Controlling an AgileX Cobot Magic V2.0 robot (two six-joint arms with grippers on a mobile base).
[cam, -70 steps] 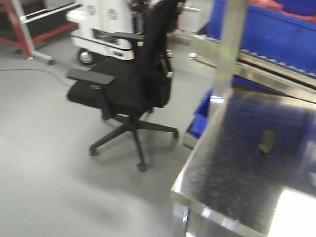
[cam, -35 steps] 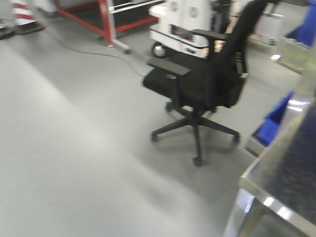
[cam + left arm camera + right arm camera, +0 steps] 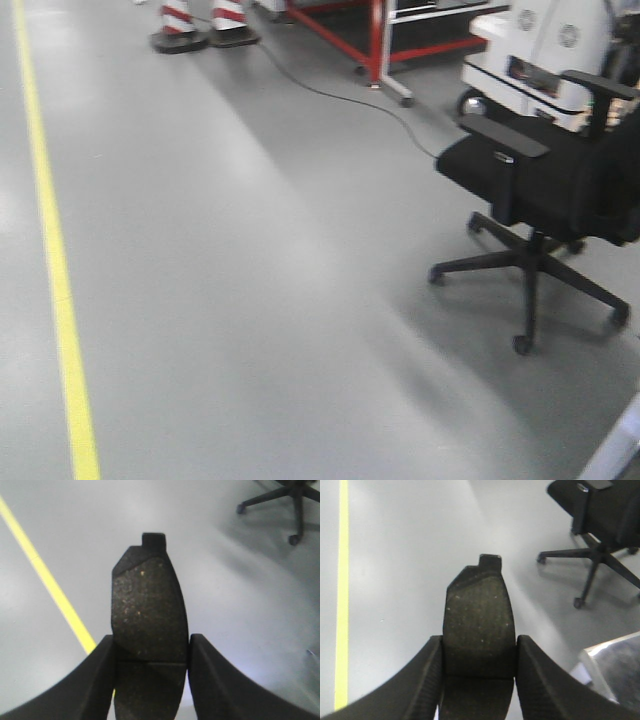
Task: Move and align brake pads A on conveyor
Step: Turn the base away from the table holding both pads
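Observation:
Each wrist view shows one brake pad A held above the grey floor. My left gripper (image 3: 150, 655) is shut on a pad (image 3: 147, 605), its speckled grey-brown face toward the camera and a black tab at its far end. My right gripper (image 3: 479, 652) is shut on a second pad (image 3: 479, 615) of the same shape. Both pads stick straight out past the fingertips. The conveyor is out of view. In the front view neither gripper shows.
A black office chair (image 3: 550, 190) on castors stands at the right, also in the right wrist view (image 3: 600, 520). A yellow floor line (image 3: 55, 270) runs down the left. A steel table corner (image 3: 615, 665) lies lower right. Striped cones (image 3: 200, 20), a red frame (image 3: 375, 40) and a cable lie far back.
The front view has swung left: the steel table and blue bins slid out of frame to the right, the chair shifted right, and the yellow line and cones came into view.

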